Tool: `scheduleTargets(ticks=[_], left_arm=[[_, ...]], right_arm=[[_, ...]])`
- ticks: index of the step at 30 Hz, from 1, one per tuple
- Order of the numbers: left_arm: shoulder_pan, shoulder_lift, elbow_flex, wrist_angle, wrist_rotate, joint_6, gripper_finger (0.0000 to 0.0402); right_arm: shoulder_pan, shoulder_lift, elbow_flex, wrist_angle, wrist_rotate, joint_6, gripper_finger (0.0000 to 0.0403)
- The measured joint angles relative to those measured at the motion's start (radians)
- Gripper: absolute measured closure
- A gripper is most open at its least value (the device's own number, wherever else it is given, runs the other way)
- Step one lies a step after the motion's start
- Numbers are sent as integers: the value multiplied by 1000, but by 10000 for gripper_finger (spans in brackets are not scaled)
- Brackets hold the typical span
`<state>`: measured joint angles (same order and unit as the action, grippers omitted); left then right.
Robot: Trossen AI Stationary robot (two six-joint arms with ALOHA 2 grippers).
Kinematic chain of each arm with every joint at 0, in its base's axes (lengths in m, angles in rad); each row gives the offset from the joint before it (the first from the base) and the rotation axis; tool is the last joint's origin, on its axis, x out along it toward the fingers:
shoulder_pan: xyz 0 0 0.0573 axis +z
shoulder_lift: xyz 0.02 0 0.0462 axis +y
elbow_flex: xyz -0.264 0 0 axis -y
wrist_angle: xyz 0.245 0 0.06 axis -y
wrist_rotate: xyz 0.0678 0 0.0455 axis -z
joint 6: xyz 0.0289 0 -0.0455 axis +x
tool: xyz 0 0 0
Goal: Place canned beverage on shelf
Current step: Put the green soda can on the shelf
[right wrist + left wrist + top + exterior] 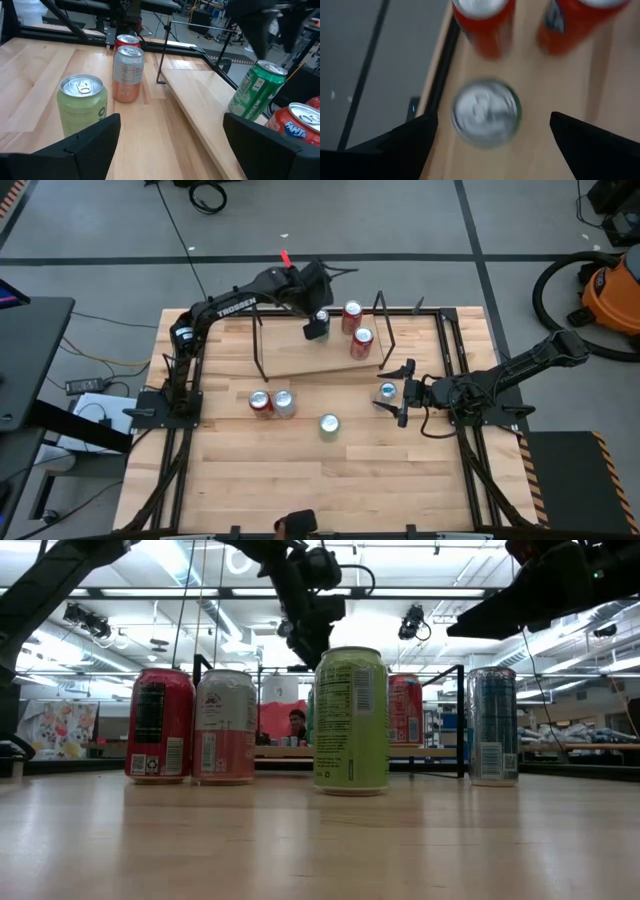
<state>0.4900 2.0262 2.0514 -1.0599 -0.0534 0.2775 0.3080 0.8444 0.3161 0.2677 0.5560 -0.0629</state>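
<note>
Three cans stand on the shelf (320, 352); the left gripper (318, 328) hangs spread over the green can (321, 317) near its back edge. Right gripper (398, 392) waits, spread.

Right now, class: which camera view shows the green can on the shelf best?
The right wrist view: the green can stands upright on the shelf, its side and top clear. The left wrist view looks down on its lid, blurred, between the open left gripper's fingers. In the high view the gripper mostly covers it; in the low view nearer cans hide it.
</note>
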Motion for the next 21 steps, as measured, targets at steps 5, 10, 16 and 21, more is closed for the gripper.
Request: scheduleTargets(ticks=[5, 10, 16, 21], left_arm=[[-1, -15, 0, -156, -34, -19, 3], [-1, -61, 0, -178, -40, -45, 3], [-19, -114, 0, -184, -43, -74, 4], [-42, -172, -75, -126, -50, -84, 4]], right_arm=[[0, 0, 0, -19, 0, 8, 39], [0, 0, 0, -19, 0, 16, 39], [7, 0, 0, -21, 0, 26, 39], [13, 0, 0, -23, 0, 27, 39]])
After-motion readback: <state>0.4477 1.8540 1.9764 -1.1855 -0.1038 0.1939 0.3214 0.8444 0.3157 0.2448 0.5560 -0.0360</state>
